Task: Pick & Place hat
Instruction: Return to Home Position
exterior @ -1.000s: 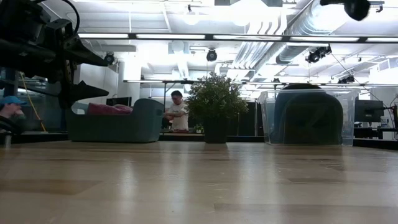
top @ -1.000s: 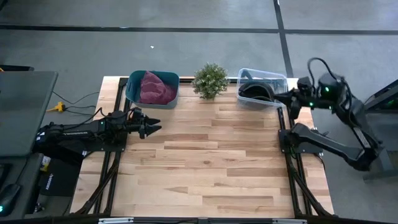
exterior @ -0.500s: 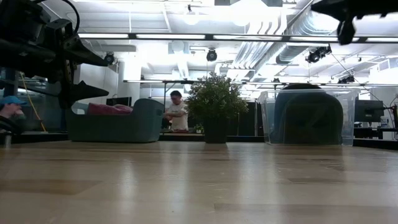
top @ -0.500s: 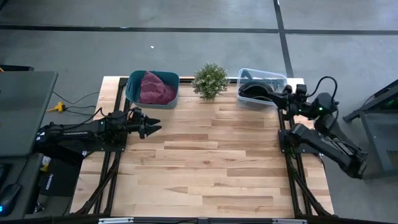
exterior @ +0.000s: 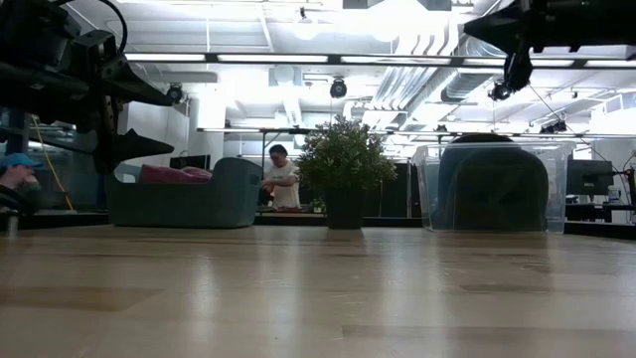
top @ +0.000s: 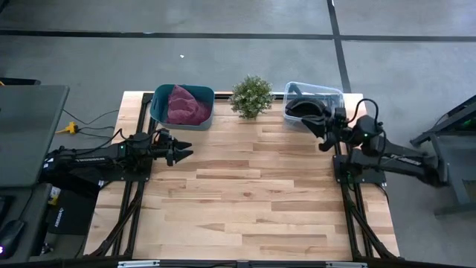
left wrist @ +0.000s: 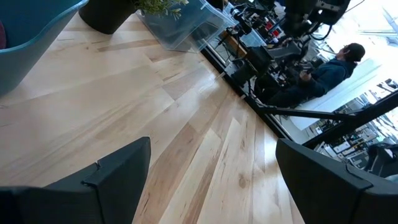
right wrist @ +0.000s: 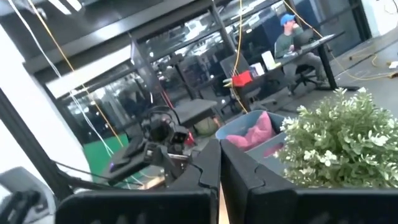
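High view, left to right: the left gripper (top: pixel 184 150) hangs over the left edge of the table (top: pixel 245 201), with its arm stretched low and level, pointing right. Its two fingers (left wrist: pixel 106 180) stand well apart with nothing between them. Just beyond it, at the table's far edge, the blue bin (top: pixel 155 110) holds the dark red cap (top: pixel 186 106). The plant (top: pixel 251 96) stands between the two bins. The transparent bin (top: pixel 333 92) holds the black cap (top: pixel 301 109), which the low view shows as a dark dome behind the clear wall.

No cap lies on the bare table, so the sorting appears complete (judged from these views only). What is left is parking the arms.

The right gripper (right wrist: pixel 219 152) is raised above table level just beside the transparent bin's near right corner, at the table's right edge. Its arm is folded back toward its base, and the wrist faces across the table toward the plant and the blue bin. Its fingers are pressed together and carry nothing.
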### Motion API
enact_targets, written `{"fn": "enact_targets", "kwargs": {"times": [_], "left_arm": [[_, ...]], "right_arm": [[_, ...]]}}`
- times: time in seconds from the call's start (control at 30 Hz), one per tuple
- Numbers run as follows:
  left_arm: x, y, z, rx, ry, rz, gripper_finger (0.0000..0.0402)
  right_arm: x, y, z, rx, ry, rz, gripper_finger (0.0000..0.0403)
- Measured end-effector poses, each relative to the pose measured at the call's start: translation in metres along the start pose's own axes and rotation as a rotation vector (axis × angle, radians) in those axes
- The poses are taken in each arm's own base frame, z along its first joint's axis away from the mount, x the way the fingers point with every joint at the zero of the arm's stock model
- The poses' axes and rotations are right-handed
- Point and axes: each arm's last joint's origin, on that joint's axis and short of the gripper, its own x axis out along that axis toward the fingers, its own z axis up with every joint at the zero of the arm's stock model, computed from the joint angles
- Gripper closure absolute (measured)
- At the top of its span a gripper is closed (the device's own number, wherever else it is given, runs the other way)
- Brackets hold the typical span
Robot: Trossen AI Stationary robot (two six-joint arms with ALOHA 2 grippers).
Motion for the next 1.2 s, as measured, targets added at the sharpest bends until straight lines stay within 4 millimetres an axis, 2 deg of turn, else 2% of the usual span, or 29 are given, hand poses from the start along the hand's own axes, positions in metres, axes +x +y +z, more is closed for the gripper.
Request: {"fn": "enact_targets", "kwargs": {"times": [0.1, 0.3, 0.37, 0.67, 0.93, 1.2], "left_arm": [[0.000, 0.000, 0.000, 0.000, 0.000, 0.000, 0.0064], [0.000, 0.000, 0.000, 0.000, 0.000, 0.000, 0.0064], [0.000, 0.000, 0.000, 0.000, 0.000, 0.000, 0.0064], [0.000, 0.000, 0.000, 0.000, 0.000, 0.000, 0.0064], [0.000, 0.000, 0.000, 0.000, 0.000, 0.000, 0.0064], [0.000, 0.000, 0.000, 0.000, 0.000, 0.000, 0.0064]], "right_arm": [[0.002, 0.003, -0.006, -0.028, -0.002, 0.000, 0.0403], [-0.006, -0.009, -0.048, 0.049, -0.063, 0.014, 0.0403], [-0.010, -0.011, -0.055, 0.059, -0.108, 0.020, 0.0403], [-0.016, -0.015, -0.069, 0.057, -0.145, 0.031, 0.0403], [-0.019, -0.013, -0.066, 0.002, -0.169, 0.054, 0.0403], [-0.036, -0.012, -0.063, -0.022, -0.181, 0.091, 0.0403]]}}
